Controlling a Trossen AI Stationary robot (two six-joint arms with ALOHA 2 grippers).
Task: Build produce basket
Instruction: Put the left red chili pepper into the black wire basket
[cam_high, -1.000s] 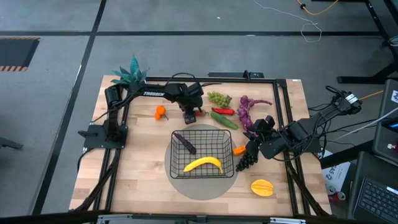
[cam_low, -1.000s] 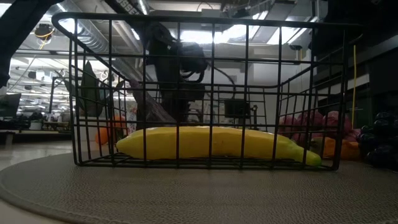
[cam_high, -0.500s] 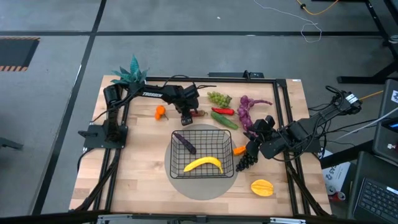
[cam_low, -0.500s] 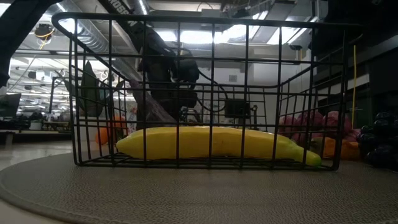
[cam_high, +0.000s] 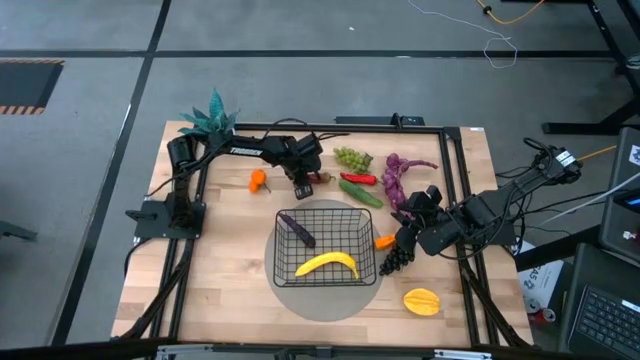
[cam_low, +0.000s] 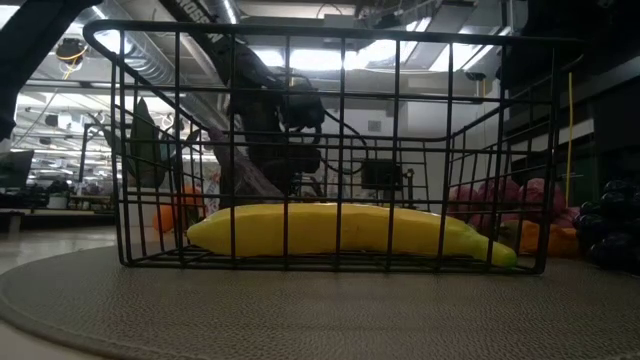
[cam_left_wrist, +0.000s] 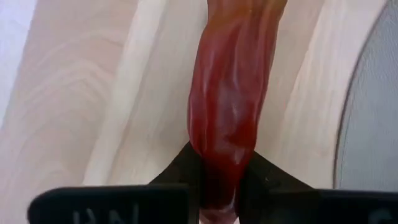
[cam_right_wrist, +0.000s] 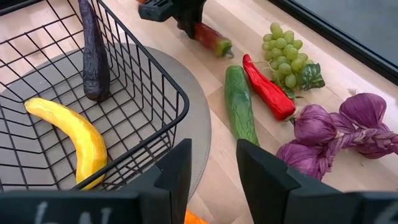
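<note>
My left gripper (cam_high: 303, 181) is down on the table just beyond the black wire basket (cam_high: 326, 243), shut on a small red pepper (cam_left_wrist: 229, 106) with a green stem end (cam_right_wrist: 222, 46). In the basket lie a yellow banana (cam_high: 328, 263) and a purple eggplant (cam_high: 296, 229). My right gripper (cam_high: 405, 214) hangs open above the table to the right of the basket, with nothing between its fingers (cam_right_wrist: 180, 168). My left gripper pinches the red pepper between its two fingers (cam_left_wrist: 177, 171) at its red end (cam_left_wrist: 221, 183), the end away from the green stem. The fingers slant steeply down from the table's left side. The pepper stretches out past the fingertips, low over the wood.
Beyond the basket lie green grapes (cam_high: 351, 157), a longer red pepper (cam_high: 358, 178), a cucumber (cam_high: 361, 192) and a purple braided bunch (cam_high: 396, 178). An orange piece (cam_high: 258, 180) lies left, dark grapes (cam_high: 395, 257) and a carrot (cam_high: 384, 241) right, a starfruit (cam_high: 422, 301) near right. A teal plant (cam_high: 210, 118) stands far left.
My left gripper has rolled a little at the wrist and shut on the small red pepper, which stays where it lay. My right arm has kept still.
</note>
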